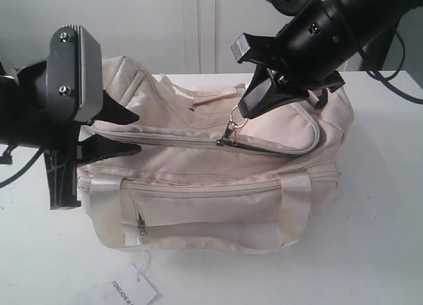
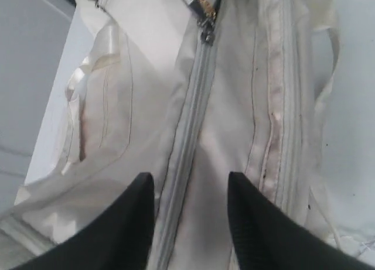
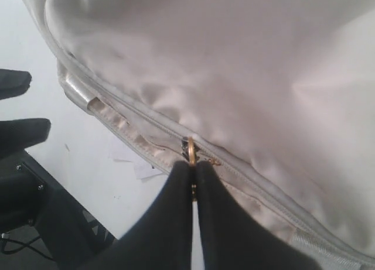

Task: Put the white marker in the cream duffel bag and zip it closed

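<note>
Right hand (image 3: 193, 171) pinching the ring pull (image 3: 190, 147) at its tips, left hand (image 2: 188, 185) open; oblique tug may slip it

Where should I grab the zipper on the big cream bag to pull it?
Grab the gold ring pull on the cream duffel bag. It's thin and sticks up off the zipper, so pinch its flat sides from above, as the right gripper does.

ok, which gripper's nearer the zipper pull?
Right. The right gripper is shut on the pull, mid-bag. The left gripper is open at the bag end on the exterior view's left, jaws straddling the zipper, apart from the pull.
</note>
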Available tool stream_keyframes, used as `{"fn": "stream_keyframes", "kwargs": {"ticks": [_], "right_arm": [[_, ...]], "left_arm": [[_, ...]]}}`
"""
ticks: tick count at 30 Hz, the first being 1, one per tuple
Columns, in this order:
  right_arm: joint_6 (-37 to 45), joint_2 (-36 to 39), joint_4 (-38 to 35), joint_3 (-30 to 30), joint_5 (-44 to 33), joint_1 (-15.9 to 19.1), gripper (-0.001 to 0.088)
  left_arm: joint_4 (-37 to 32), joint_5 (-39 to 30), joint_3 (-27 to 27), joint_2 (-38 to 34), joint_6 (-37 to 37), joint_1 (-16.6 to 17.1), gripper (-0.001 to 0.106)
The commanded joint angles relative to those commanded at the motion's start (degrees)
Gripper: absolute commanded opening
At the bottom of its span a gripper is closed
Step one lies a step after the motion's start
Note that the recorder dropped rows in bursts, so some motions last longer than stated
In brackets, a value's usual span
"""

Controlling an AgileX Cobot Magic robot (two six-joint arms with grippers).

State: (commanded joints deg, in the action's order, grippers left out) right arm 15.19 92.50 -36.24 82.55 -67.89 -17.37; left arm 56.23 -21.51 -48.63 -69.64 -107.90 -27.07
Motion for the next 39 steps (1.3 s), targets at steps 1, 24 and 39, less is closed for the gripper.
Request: {"fn": "stream_keyframes", "kwargs": {"ticks": [1, 24, 39], "right_arm": [[0.00, 0.00, 0.00, 0.00, 0.00, 0.00, 0.0000], [0.00, 0.00, 0.23, 0.00, 0.00, 0.00, 0.0000], [0.00, 1.33, 0.24, 0.00, -0.14, 0.00, 0.0000]], "left_arm": [[2.97, 0.00, 0.00, -0.89, -3.74, 0.00, 0.050], [9.07, 6.75, -0.11, -4.05, 2.12, -1.08, 0.050], [-44.01, -10.89, -2.47, 0.48, 67.30, -1.08, 0.044]]}}
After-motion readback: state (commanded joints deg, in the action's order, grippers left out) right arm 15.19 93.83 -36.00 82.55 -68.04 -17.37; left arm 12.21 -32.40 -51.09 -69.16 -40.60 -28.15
